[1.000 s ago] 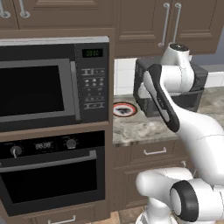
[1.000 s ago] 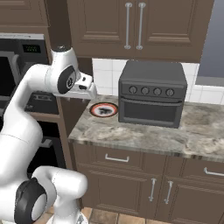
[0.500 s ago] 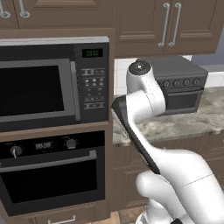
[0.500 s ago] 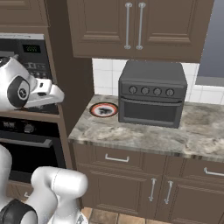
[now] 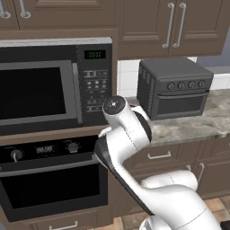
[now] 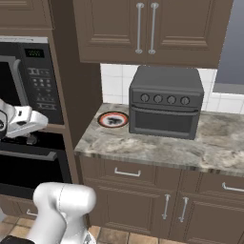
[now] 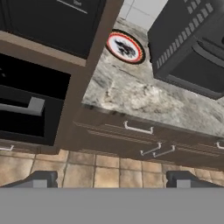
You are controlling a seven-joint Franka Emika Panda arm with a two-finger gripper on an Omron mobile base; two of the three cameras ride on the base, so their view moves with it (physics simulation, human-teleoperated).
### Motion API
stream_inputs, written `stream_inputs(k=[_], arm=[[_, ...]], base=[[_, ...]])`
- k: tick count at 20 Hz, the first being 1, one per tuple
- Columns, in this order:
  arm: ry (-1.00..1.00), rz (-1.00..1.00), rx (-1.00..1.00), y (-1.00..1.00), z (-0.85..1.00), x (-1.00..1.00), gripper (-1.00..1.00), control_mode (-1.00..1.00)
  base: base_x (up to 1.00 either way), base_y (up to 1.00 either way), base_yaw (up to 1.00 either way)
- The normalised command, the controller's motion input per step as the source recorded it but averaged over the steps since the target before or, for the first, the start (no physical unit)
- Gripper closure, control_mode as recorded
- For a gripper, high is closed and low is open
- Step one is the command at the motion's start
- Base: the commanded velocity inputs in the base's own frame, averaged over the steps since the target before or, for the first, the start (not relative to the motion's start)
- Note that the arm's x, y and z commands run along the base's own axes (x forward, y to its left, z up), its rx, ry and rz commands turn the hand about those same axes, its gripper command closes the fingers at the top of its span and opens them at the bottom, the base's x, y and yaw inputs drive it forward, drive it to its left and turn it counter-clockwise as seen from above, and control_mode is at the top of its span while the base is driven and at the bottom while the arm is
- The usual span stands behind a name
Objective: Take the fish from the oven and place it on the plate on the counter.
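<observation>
Mottled grey-beige stone forms the counter [image 6: 143, 143], set over brown panelled drawers with slim silver pulls. Beyond the gripper [image 7: 109, 178], whose two small dark finger tips stand well apart with nothing between them, the small round plate [image 7: 125, 47] with its red-orange rim, white ring and dark centre lies flat on the stone, just beside the boxy dark grey toaster oven [image 6: 165, 101]. To the gripper's left, the glossy black oven [image 5: 49, 179] is shut, its long silver bar handle across the glass door. Above it sits the black microwave [image 5: 54, 85]. I cannot make out the fish.
</observation>
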Motion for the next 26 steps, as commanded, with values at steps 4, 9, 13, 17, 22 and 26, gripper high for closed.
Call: stream_inputs(k=[4,9,13,17,22,26], arm=[[0.0,0.0,-0.03,0.32,-0.41,-0.04,-1.0,-1.0],[0.0,0.0,-0.01,0.25,-0.26,-0.02,-1.0,-1.0],[-0.02,0.01,-0.05,0.41,-0.16,-0.08,-1.0,-1.0],[-0.06,0.06,-0.08,0.52,-0.1,-0.05,-1.0,-1.0],[-0.01,0.05,-0.07,0.41,-0.2,0.0,-1.0,-1.0],[0.0,-0.03,-0.03,0.5,-0.32,0.0,-1.0,-1.0]], base=[[0.0,0.0,0.0],[0.0,0.0,0.0],[0.0,0.0,0.0],[0.0,0.0,0.0],[0.0,0.0,0.0],[0.0,0.0,0.0]])
